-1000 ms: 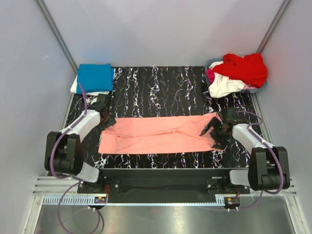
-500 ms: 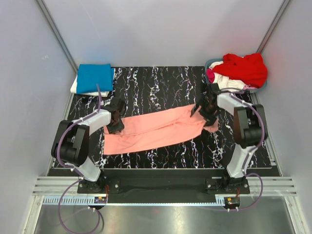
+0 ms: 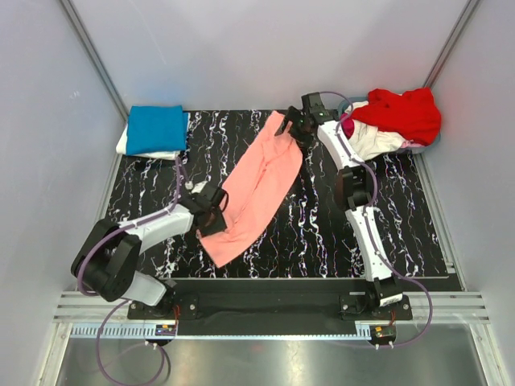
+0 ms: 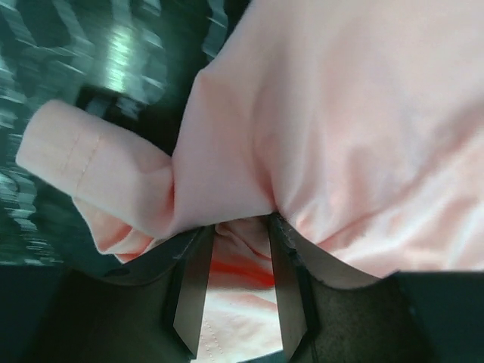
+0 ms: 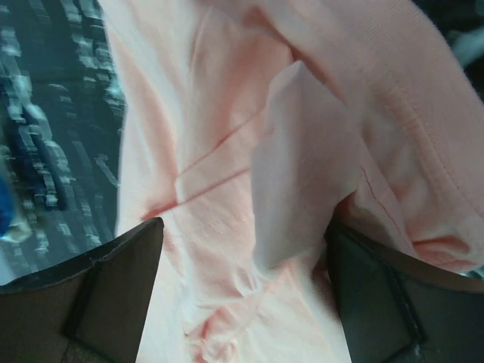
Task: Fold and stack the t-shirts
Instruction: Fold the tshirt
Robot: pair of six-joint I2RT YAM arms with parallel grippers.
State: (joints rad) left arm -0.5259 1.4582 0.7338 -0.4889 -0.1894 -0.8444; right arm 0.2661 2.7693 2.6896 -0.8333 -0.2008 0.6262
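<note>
The salmon-pink t-shirt [image 3: 256,186] lies in a long diagonal strip on the black marbled table, from near left to far centre. My left gripper [image 3: 212,214] is at its near end. In the left wrist view the left gripper [image 4: 238,227] is part open over a bunched fold of the pink shirt [image 4: 340,113]. My right gripper [image 3: 297,127] is at the shirt's far end. In the right wrist view the right gripper [image 5: 243,227] stands open, jaws wide apart, with the pink cloth [image 5: 227,174] creased and folded between them.
A folded bright blue shirt [image 3: 157,127] rests on a white one [image 3: 125,145] at the far left corner. At the far right, a grey basket [image 3: 348,102] holds red [image 3: 405,112], white [image 3: 376,145] and magenta [image 3: 348,125] shirts, close to the right gripper.
The shirt has swung from lying across the table to a diagonal. The right gripper carried its end from near right to far centre; the left gripper moved its end nearer and rightward.
</note>
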